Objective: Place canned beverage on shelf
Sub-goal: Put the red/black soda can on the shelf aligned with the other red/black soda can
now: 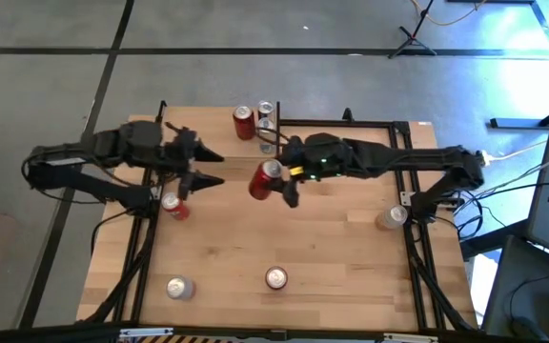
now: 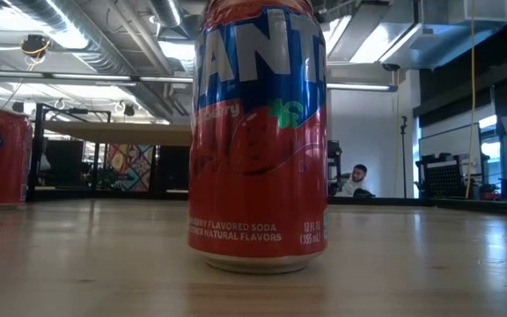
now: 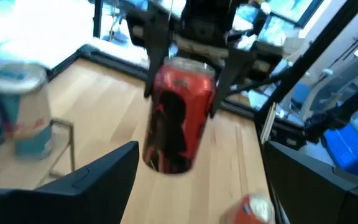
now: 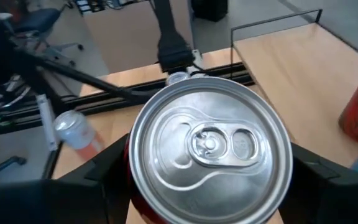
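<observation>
High view: the right tool grips a red can by its sides, lifted and tilted above the counter. Beyond the tool lies the shelf, holding three cans. The left tool gapes empty opposite.

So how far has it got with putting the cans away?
Three cans, the red can and two silver cans, already stand on the shelf. The right gripper holds another red can in the air. The left gripper waits open. Four cans remain on the table.

red can | tilted, held above mid-table | shelf | far edge, three cans on it
</observation>
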Available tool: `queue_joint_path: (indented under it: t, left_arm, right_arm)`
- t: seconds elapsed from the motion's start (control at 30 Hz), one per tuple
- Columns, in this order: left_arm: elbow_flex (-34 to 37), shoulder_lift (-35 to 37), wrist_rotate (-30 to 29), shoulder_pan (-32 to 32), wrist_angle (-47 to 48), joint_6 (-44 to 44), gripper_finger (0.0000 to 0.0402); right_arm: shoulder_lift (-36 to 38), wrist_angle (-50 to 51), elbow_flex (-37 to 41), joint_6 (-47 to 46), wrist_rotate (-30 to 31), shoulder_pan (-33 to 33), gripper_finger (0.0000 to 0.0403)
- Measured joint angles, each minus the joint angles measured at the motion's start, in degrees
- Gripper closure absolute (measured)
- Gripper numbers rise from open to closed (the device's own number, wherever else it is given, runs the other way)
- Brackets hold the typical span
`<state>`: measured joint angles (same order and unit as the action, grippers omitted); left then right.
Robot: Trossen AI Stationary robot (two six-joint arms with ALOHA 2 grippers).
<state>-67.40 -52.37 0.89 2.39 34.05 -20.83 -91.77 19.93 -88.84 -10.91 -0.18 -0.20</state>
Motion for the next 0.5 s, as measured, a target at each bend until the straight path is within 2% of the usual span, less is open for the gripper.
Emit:
queue_joint_path:
  t: [0.3,0.5]
  left_arm:
    - [0.0,7.43,0.1,-0.06,5.67,3.04,0.0069]
    - [0.0,9.32,-0.11,-0.04,5.97,6.21,0.0069]
  right_arm:
    - [-12.51,6.0,-16.34,5.86,10.29,0.23,0.0127]
    - [-19.93,7.19,-23.85,8.49,11.56,-2.7,0.0127]
